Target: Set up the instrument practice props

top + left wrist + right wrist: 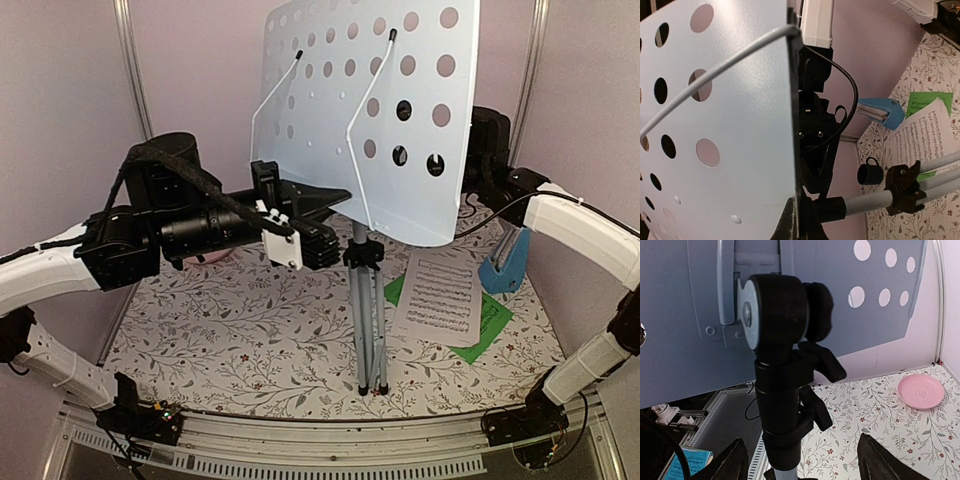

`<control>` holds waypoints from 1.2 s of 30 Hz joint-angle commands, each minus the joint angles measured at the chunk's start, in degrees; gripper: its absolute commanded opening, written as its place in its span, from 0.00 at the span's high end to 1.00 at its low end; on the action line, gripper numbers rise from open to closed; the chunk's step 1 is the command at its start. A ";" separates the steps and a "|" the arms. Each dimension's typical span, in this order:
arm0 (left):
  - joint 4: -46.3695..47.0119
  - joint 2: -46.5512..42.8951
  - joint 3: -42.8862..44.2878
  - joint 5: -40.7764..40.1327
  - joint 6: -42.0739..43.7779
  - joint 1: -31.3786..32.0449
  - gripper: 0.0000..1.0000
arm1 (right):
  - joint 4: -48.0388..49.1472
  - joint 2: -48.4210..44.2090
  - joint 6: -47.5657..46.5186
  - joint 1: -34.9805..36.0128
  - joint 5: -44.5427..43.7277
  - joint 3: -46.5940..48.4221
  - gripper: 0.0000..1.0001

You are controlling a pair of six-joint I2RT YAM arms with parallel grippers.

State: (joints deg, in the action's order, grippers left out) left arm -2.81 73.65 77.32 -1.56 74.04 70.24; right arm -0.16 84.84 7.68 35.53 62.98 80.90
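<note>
The music stand (400, 130) stood upright near the middle of the tabletop (250, 330), its pale perforated desk tilted back high above the floral cloth and its silver tripod (368, 320) drawn in tight, the legs close together with their feet on the cloth. The left claw (300, 225) reached in from the left and was closed down hard on the thin lower-left edge of the desk; in the left wrist view that edge ran straight down between its jaws. The right claw (800, 460) was behind the desk, hidden from the overhead camera. Its own camera showed the jaws standing wide apart, with one dark fingertip (730, 460) on either side of the black collar and knob at the top of the post. They straddled the post and gripped nothing. To the right of the tripod, a white sheet-music page (440, 290) lay flat on the tabletop, overlapping a green page (490, 320) that stuck out beneath it on the near and right sides. The small blue metronome (508, 262) sat just beyond the pages, near the right wall and apart from the stand. A dark mug (869, 172) stood by the back wall, and a pink plate (920, 391) rested on the cloth close to a corner, well away from the post.
</note>
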 commanded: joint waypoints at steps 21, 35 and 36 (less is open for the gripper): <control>18.97 -0.72 2.36 -0.63 5.59 -0.02 1.00 | -2.09 2.23 1.49 5.03 -5.88 2.87 0.57; 22.49 -2.14 -1.82 -4.56 7.73 -0.32 0.85 | 6.20 -0.19 3.28 4.83 -10.83 1.42 1.00; 22.76 -2.32 -2.08 -4.63 7.84 -0.30 0.78 | 7.28 -0.32 3.51 4.64 -11.44 1.26 1.00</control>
State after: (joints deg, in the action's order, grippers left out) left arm 4.56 75.09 74.54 -6.35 78.65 70.00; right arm -0.62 86.48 10.09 40.03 54.15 82.37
